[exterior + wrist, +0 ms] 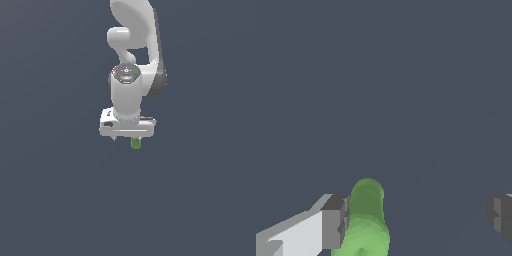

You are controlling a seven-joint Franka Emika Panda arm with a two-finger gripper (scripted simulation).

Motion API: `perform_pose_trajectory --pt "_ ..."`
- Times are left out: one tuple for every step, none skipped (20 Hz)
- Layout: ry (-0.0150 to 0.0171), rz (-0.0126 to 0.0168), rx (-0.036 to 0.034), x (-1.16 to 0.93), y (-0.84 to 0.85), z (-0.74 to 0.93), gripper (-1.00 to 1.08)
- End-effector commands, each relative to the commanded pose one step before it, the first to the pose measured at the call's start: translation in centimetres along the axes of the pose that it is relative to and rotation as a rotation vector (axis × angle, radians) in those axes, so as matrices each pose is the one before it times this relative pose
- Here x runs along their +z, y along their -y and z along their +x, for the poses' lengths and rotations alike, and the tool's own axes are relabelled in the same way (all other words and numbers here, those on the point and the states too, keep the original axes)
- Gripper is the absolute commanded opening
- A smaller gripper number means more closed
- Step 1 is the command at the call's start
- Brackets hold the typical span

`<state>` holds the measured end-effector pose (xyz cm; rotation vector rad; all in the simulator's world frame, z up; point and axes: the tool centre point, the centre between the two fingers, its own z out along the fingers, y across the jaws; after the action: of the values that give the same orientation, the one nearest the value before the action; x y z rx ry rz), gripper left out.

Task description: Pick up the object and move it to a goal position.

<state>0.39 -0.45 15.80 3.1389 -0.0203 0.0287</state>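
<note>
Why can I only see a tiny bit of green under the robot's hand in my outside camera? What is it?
Observer: It's a green, lumpy object with a rounded end; the wrist view shows much more of it.
Operator: Is the hand squeezing it?
Observer: No. The gripper is open, its fingers far apart.
Operator: Is the green thing in the middle?
Observer: No. It sits right beside one finger; the other finger is far from it. I can't tell if it touches the near one.
</note>
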Motion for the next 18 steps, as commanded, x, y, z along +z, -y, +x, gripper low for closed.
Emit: perform_pose_trajectory --pt "0.0 0.0 0.0 0.0 -0.001 0.0 1.0" --pt "-0.00006 -0.00058 0.00125 0.0 -0.076 0.004 1.0" --pt "-0.00015 -0.00156 0.00351 0.003 -0.216 0.011 1.0" --pt "-0.00025 -0.00264 0.00591 0.005 -0.363 0.018 1.0" --pt "-0.00033 -0.00364 0.00817 0.008 -0.502 0.024 1.0" --pt "-0.00041 -0.00467 0.01047 0.012 -0.642 0.03 1.0" --pt "-0.00043 -0.00517 0.01161 0.015 -0.709 0.033 1.0" --pt "-0.00033 -0.00417 0.0094 0.014 -0.57 0.027 1.0" --pt "-0.00023 -0.0031 0.00703 0.012 -0.422 0.02 1.0" --pt "-0.00014 -0.00198 0.00456 0.008 -0.27 0.013 1.0" --pt "-0.00006 -0.00089 0.00211 0.004 -0.12 0.005 1.0" --pt "0.0 0.0 0.0 -0.002 0.007 -0.002 1.0" --pt "0.00008 0.00118 -0.00277 -0.004 0.153 -0.005 1.0" --pt "0.00002 0.00037 -0.00114 -0.002 0.047 0.001 1.0" --pt "0.0 0.0 0.0 0.0 0.04 -0.007 1.0" --pt "0.00008 0.00002 0.00229 0.005 -0.02 -0.019 1.0" --pt "0.0001 0.00005 0.00284 0.005 0.035 -0.033 1.0" --pt "0.00015 0.00018 0.00384 0.007 0.063 -0.049 1.0"
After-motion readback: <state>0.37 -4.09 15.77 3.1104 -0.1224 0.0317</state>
